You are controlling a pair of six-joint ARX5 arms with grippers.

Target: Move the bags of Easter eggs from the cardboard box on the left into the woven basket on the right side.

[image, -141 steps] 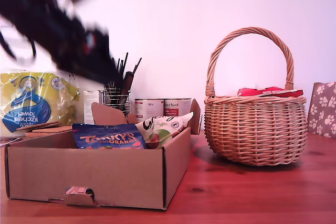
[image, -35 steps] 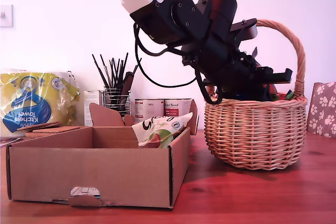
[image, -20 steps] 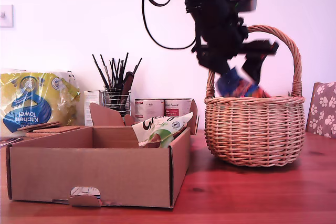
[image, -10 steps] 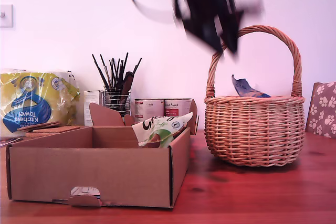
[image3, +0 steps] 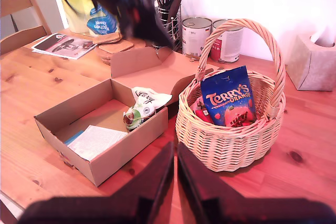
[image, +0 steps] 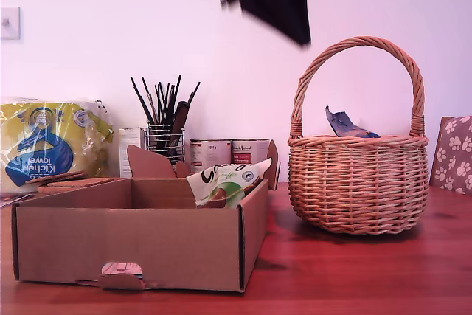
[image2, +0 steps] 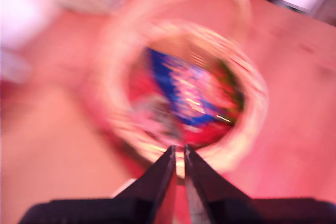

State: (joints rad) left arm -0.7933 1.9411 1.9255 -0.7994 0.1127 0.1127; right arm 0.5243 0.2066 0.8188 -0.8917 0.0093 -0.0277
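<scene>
Now my first gripper [image2: 178, 153], jaws pressed together and empty, hangs above the round tan wicker basket [image: 358, 182], so the light, crinkly white-and-green sweet bag [image: 225, 180] in the shallow brown cardboard box [image: 133, 248] probably wants pinching by its upper edge.

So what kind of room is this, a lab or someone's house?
Most likely a home dining or kitchen area: a wooden table with a wooden chair, a kitchen towel pack, and a magazine lying about.
</scene>
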